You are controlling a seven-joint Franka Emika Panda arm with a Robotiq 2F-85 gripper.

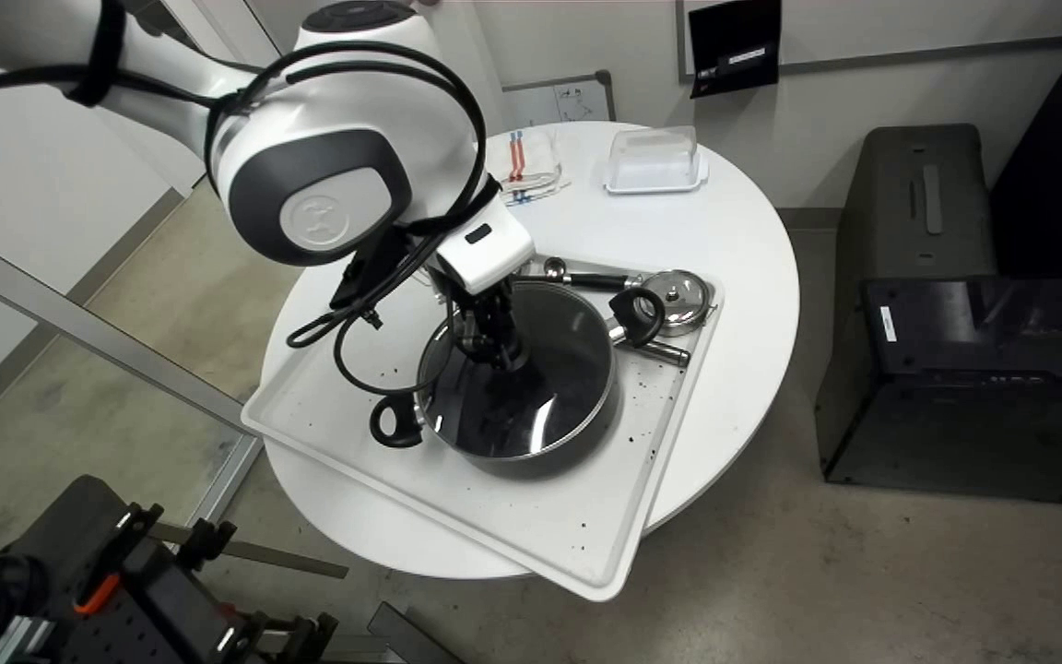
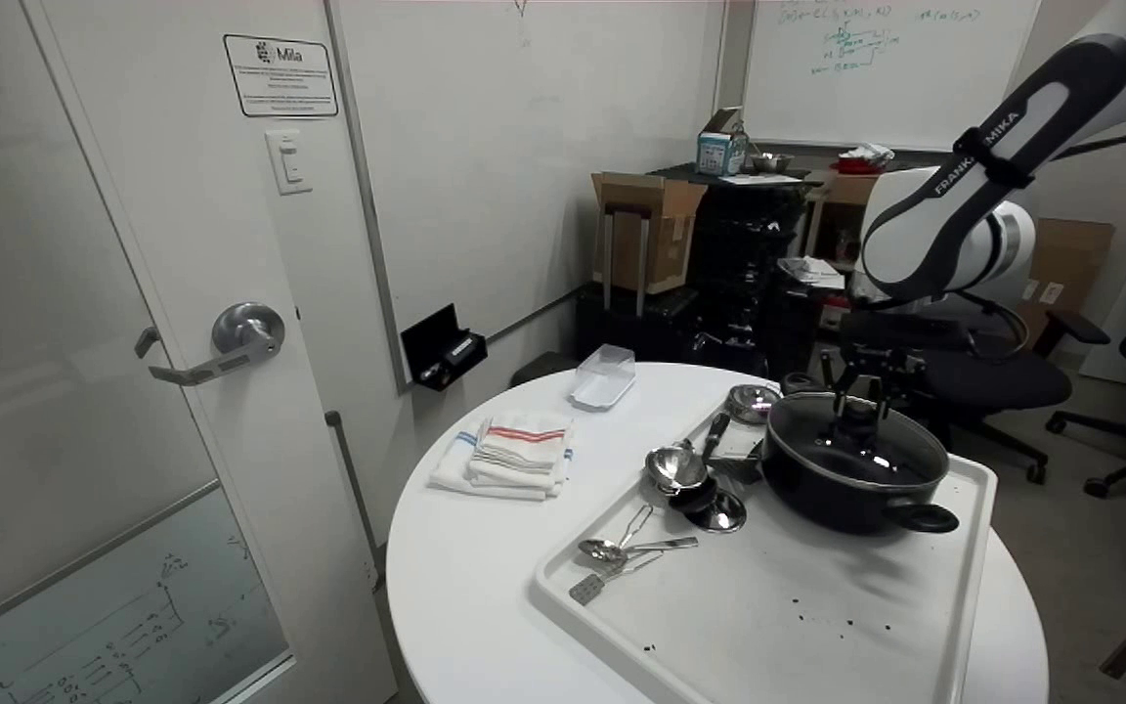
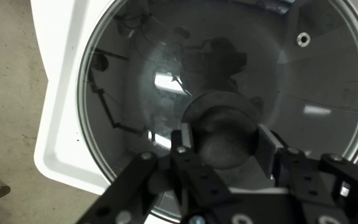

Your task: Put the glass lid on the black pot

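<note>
The glass lid lies over the black pot, its metal rim appearing level on the pot's rim in both exterior views. The dark pot interior shows through the glass lid in the wrist view. The pot's two black looped handles stick out at opposite sides. My gripper points down at the lid's centre, with one finger on each side of the round black knob. The finger pads appear to touch the knob. The gripper also shows in the exterior views. Most of the pot's rim is hidden under the lid.
The pot stands on a white tray on a round white table. Small shiny metal cookware and a metal strainer lie beside the pot. Utensils, folded towels and a clear container are farther off.
</note>
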